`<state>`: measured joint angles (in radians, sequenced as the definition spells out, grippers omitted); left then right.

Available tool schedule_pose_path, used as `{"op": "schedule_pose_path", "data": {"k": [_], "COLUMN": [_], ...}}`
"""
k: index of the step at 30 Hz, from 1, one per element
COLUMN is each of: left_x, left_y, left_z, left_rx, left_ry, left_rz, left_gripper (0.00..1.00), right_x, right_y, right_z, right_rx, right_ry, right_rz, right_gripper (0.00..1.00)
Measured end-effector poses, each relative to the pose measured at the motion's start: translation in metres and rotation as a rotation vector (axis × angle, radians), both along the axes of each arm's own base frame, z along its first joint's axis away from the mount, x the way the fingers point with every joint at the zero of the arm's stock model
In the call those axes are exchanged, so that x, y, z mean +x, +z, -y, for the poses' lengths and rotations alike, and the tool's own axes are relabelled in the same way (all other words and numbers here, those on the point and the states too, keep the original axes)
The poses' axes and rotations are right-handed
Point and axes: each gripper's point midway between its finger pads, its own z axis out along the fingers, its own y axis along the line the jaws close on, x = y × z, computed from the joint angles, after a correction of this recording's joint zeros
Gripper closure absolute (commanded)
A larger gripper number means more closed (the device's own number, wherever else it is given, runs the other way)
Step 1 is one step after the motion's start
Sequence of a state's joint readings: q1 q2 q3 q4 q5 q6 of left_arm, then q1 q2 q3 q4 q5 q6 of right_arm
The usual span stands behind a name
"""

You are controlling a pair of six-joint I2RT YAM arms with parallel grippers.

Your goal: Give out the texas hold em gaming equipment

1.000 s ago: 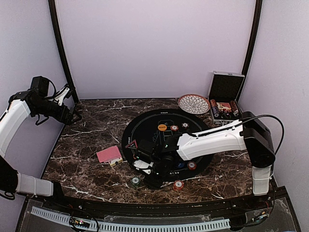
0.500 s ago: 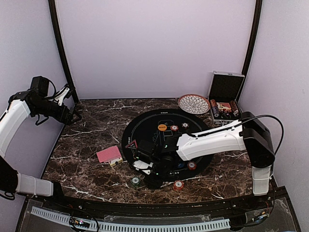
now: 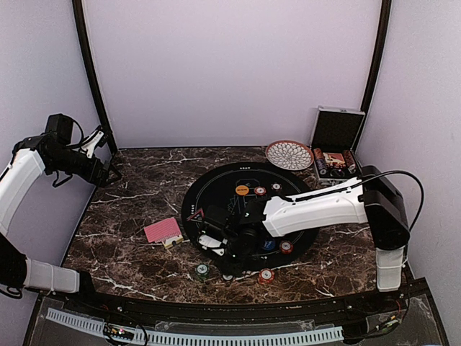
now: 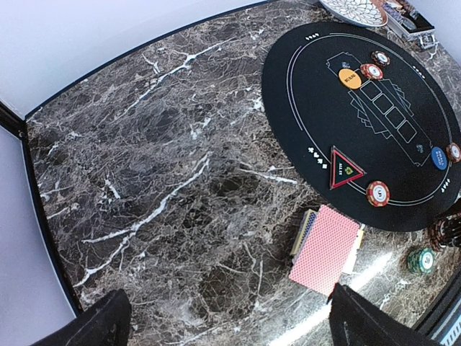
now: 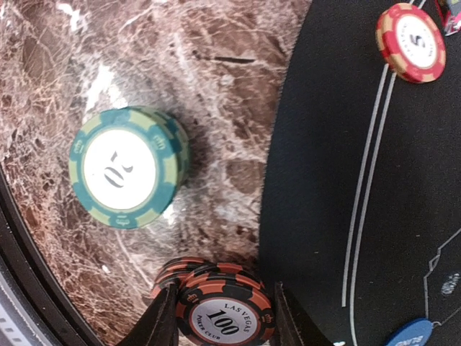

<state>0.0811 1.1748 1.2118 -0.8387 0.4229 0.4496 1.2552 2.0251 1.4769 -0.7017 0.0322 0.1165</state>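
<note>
My right gripper (image 3: 229, 252) (image 5: 225, 303) is shut on a black-and-orange "100" chip stack (image 5: 225, 317) and holds it over the near-left rim of the black round mat (image 3: 216, 187). More black-orange chips (image 5: 167, 277) lie just beneath and beside it on the marble. A green chip stack (image 5: 128, 167) (image 3: 202, 270) stands to the left of them. A red "5" chip (image 5: 410, 42) lies on the mat. The pink-backed cards (image 3: 163, 230) (image 4: 325, 250) lie left of the mat. My left gripper (image 3: 108, 173) (image 4: 230, 324) is open and empty, high at the far left.
On the mat lie an orange button (image 3: 242, 190), a blue button (image 3: 268, 245), red chips (image 3: 286, 246) and a red triangle marker (image 4: 346, 168). A red chip stack (image 3: 266, 275) sits off the mat's front. A patterned bowl (image 3: 289, 154) and silver case (image 3: 335, 148) stand back right.
My right gripper has moved only slightly, with the "100" chips in it. The left arm has not moved.
</note>
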Motion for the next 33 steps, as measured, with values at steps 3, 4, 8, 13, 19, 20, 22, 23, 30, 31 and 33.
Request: {"op": "schedule_pose_path", "data": {"k": [3, 4, 8, 13, 19, 20, 22, 23, 30, 31, 33], "left_x": [-0.001, -0.001, -0.002, -0.002, -0.002, -0.002, -0.003, -0.003, -0.003, -0.003, -0.003], "left_y": [0.001, 0.001, 0.003, 0.003, 0.004, 0.004, 0.005, 0.005, 0.005, 0.005, 0.005], "left_z": [0.000, 0.000, 0.000, 0.000, 0.000, 0.000, 0.000, 0.000, 0.000, 0.000, 0.000], "left_rx": [0.001, 0.001, 0.001, 0.001, 0.004, 0.004, 0.004, 0.003, 0.003, 0.003, 0.003], "left_ry": [0.000, 0.000, 0.000, 0.000, -0.002, -0.002, -0.002, -0.002, -0.002, -0.002, -0.002], "left_rz": [0.002, 0.004, 0.011, 0.011, 0.015, 0.016, 0.017, 0.017, 0.017, 0.017, 0.017], "left_gripper": [0.01, 0.01, 0.01, 0.01, 0.01, 0.01, 0.01, 0.01, 0.01, 0.01, 0.01], "right_x": [0.012, 0.017, 0.038, 0.064, 0.073, 0.075, 0.076, 0.077, 0.085, 0.086, 0.090], "right_y": [0.001, 0.002, 0.014, 0.043, 0.026, 0.019, 0.008, 0.003, -0.011, -0.009, -0.007], "right_z": [0.003, 0.005, 0.000, -0.029, -0.038, -0.037, -0.035, -0.035, -0.040, -0.042, -0.045], "right_rx": [-0.006, -0.008, 0.024, 0.126, 0.129, 0.118, 0.099, 0.091, 0.084, 0.092, 0.108], "right_ry": [-0.017, -0.029, -0.070, -0.106, -0.137, -0.142, -0.150, -0.154, -0.177, -0.181, -0.185], "right_rz": [0.029, 0.035, 0.056, 0.100, 0.085, 0.078, 0.065, 0.059, 0.048, 0.050, 0.055], "right_gripper": [0.77, 0.77, 0.79, 0.83, 0.81, 0.81, 0.79, 0.79, 0.68, 0.62, 0.48]}}
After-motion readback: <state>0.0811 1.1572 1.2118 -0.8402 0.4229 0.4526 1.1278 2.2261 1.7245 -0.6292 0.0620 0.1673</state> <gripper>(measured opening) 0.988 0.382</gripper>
